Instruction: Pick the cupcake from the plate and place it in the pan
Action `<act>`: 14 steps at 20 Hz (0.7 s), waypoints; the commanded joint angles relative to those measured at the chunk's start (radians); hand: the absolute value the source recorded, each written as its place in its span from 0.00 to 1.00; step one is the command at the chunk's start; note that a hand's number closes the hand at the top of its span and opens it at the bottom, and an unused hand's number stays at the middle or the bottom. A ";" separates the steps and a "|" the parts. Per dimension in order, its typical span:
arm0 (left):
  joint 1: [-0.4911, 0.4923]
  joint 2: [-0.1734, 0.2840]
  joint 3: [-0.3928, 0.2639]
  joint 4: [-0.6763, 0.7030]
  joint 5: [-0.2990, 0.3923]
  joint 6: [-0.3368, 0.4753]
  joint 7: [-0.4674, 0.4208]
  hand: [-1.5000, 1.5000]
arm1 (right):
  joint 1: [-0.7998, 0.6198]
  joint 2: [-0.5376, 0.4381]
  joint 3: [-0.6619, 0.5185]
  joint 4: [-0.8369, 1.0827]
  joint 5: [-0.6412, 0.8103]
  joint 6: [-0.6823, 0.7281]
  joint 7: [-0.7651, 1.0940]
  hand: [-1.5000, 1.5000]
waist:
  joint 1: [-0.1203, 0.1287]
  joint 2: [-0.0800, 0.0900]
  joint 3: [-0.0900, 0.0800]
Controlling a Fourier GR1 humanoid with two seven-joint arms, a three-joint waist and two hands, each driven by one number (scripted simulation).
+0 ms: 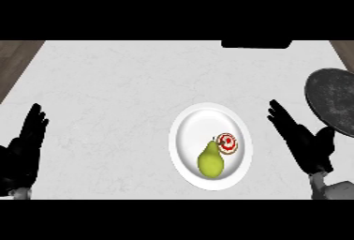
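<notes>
Desk point(124, 84) is pale and marbled, wood floor showing at both upper corners, some dark thing point(255, 43) cut off at the far edge, can't tell what. Pan point(334, 101) sits at far right, dark, round, partly out of view. Plate point(190, 122) is white, centre of desk, near my right side. My left hand point(24, 145) rests at the left edge, fingers straight and up, holding nothing. My right hand point(304, 140) is between plate and pan, fingers straight and close together, nothing held, wrist overlapping the pan's near rim in this view.

Pear point(211, 161) lies on the plate, green, stem pointing up toward the cupcake point(227, 143). Cupcake is small, red and white on top, on the plate's right half, touching or just beside the pear's stem end, can't tell which.

Risks, my guess:
- pear so close that my fingers closing on the cupcake nudge or catch the pear instead
- cupcake small against my hand, so the hand will hide it once over it, easy to squash the top or miss
- plate could slide if I push sideways
- pan partly off view, so the drop may land on the rim or outside
- right wrist may bump the pan while swinging in.
</notes>
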 commanded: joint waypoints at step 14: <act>-0.209 -0.076 -0.057 0.023 0.028 -0.086 -0.039 0.50 | -0.263 -0.183 -0.037 0.144 0.255 0.464 -0.734 0.00 | -0.038 0.047 -0.016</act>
